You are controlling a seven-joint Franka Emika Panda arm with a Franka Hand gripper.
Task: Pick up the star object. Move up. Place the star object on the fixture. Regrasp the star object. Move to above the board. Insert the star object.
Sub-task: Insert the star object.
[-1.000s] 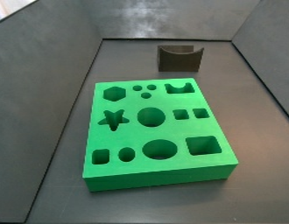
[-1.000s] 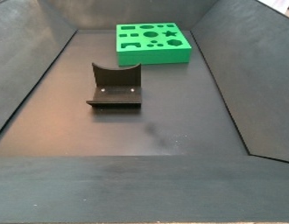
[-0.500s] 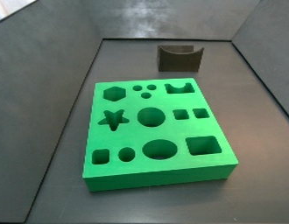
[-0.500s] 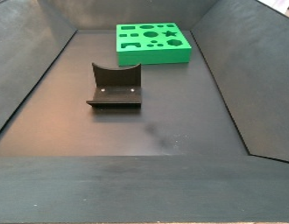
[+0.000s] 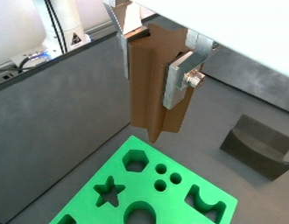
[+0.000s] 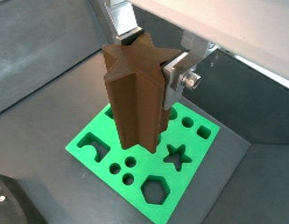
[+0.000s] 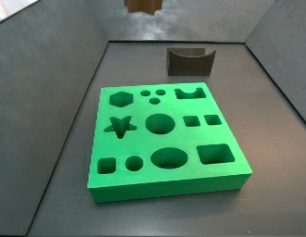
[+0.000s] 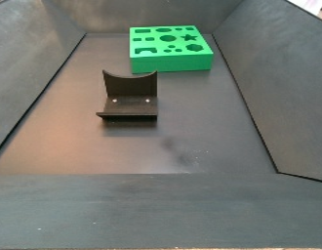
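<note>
Pincer (image 6: pixel 144 66) grips the brown star object (image 6: pixel 137 101) between its silver fingers (image 6: pixel 172 77), closed on its upper part, and holds it upright high above the green board (image 6: pixel 141 149). In a side view only the piece's lower end (image 7: pixel 145 6) shows at the top edge. Fixture (image 8: pixel 127 96) stands apart on the dark counter (image 8: pixel 177 146).
</note>
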